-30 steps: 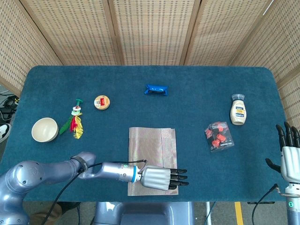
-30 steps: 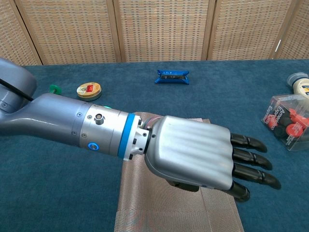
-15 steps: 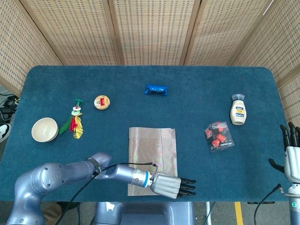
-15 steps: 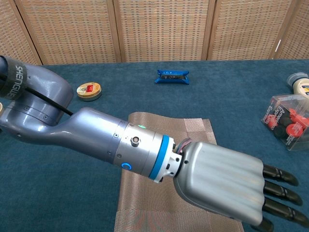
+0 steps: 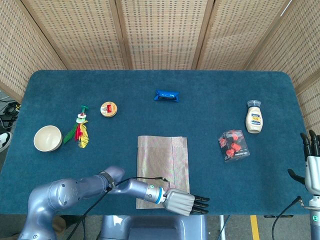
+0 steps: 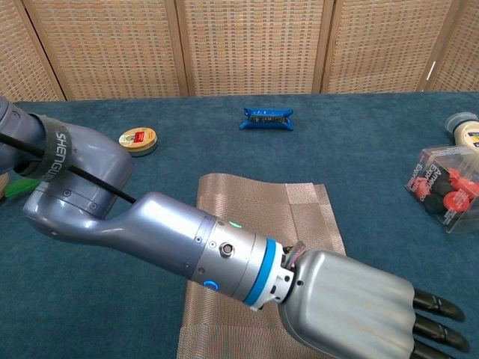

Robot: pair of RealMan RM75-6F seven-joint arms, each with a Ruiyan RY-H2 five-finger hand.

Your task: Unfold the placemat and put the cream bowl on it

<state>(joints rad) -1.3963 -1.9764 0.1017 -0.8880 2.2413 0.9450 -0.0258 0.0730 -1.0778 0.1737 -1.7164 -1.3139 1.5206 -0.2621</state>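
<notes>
Placemat (image 5: 163, 167) sits folded at lower center of the head view, on the blue table (image 5: 200, 110). My left hand (image 5: 182, 202) lies at the mat's bottom right corner, palm down, fingers straight and pointing right, nothing in its grasp that I can see. Cream bowl (image 5: 48, 138) is at far left, beside a feathered toy (image 5: 80, 131). Round tin (image 5: 108, 109) upper left of the mat, blue packet (image 5: 166, 95) above it. Clear box with red pieces (image 5: 233, 145) and a squeeze bottle (image 5: 254, 117) at right. Right hand (image 5: 312, 160) at the lower right edge, fingers up and apart, empty.

Chest view: left hand (image 6: 352, 318) fills the lower right, over the placemat (image 6: 254, 206); its underside is hidden. Tin (image 6: 138, 140) at left, packet (image 6: 267, 118) at upper center.
</notes>
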